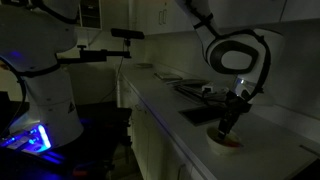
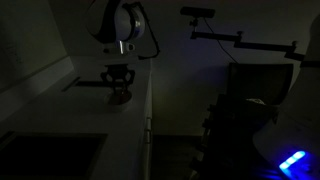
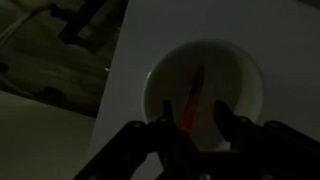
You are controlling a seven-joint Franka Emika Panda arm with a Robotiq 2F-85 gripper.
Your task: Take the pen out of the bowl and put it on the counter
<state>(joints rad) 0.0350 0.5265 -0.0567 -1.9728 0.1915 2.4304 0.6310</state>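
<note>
- Wrist view: gripper (image 3: 192, 128) jaws part open, holding nothing, straddling the red pen (image 3: 194, 92) lying in the bowl (image 3: 250, 85).
- Bowl rests on the pale bench (image 3: 290, 40); lighting is dim.

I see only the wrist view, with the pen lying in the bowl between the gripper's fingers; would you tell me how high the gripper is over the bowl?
Observer: In an exterior view the gripper points straight down, its tips about level with the rim of the bowl.
Operator: Thank you. Is there anything beside the bowl that I should steer clear of?
Observer: Yes, a dark rectangular recess is sunk into the counter right next to the bowl.
</note>
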